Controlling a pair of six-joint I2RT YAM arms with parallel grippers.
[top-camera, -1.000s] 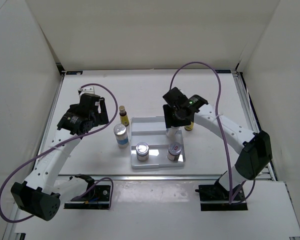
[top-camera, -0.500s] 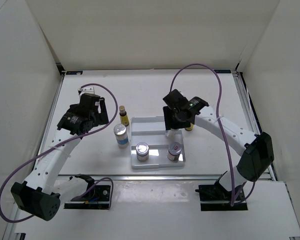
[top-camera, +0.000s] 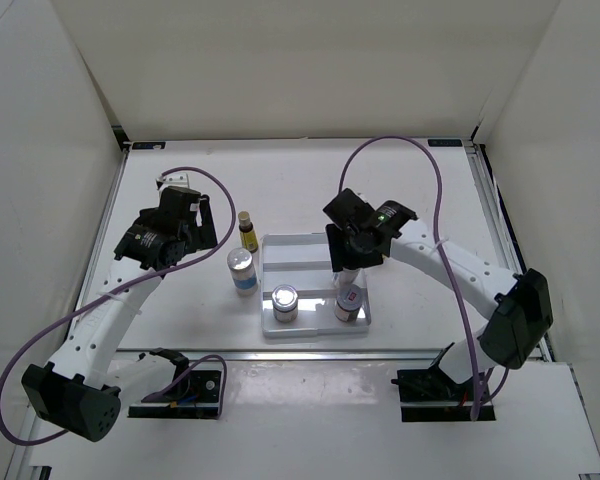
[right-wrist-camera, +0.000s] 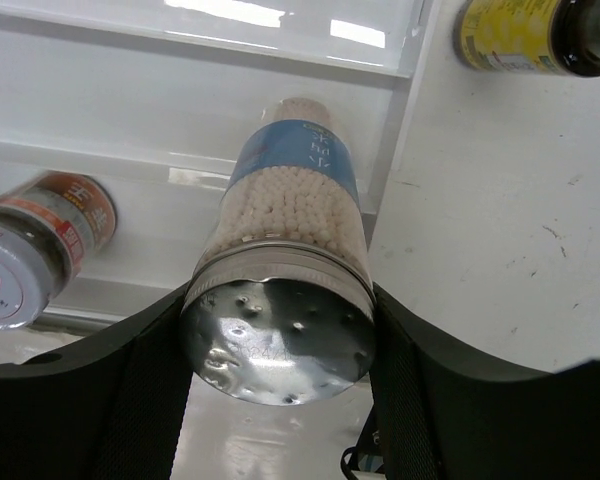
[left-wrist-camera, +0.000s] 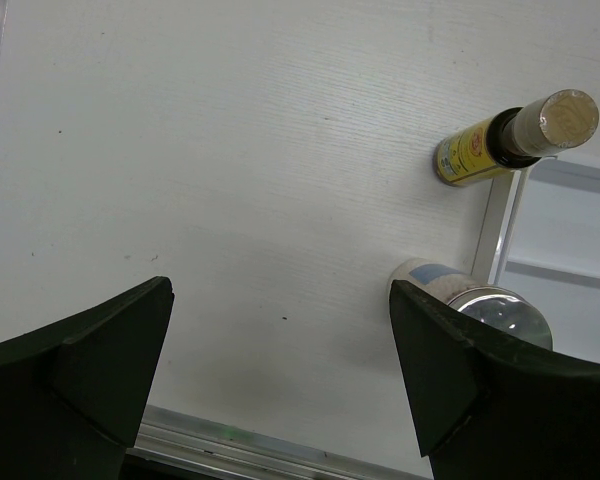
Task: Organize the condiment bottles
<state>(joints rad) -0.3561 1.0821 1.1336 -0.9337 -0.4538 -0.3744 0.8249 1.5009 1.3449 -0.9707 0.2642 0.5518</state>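
My right gripper (top-camera: 348, 266) is shut on a white bottle with a blue label and silver cap (right-wrist-camera: 280, 320), held above the right side of the white tray (top-camera: 310, 250). A silver-capped bottle (top-camera: 284, 302) and a red-labelled bottle (top-camera: 349, 301) stand in the tray's near compartment; the red-labelled one also shows in the right wrist view (right-wrist-camera: 35, 250). A blue-labelled white bottle (top-camera: 241, 270) and a dark-brown, yellow-labelled bottle (top-camera: 247, 230) stand left of the tray. Another brown bottle (right-wrist-camera: 535, 35) stands right of the tray. My left gripper (top-camera: 185, 238) is open and empty, left of these bottles.
In the left wrist view the brown bottle (left-wrist-camera: 510, 140) and the blue-labelled bottle (left-wrist-camera: 470, 305) stand against the tray's left rim (left-wrist-camera: 498, 225). White walls enclose the table on three sides. Purple cables loop over both arms.
My right gripper has moved nearer and slightly right with the blue-labelled bottle, now over the tray's right side and hiding the brown bottle beside it. The left arm has not moved.
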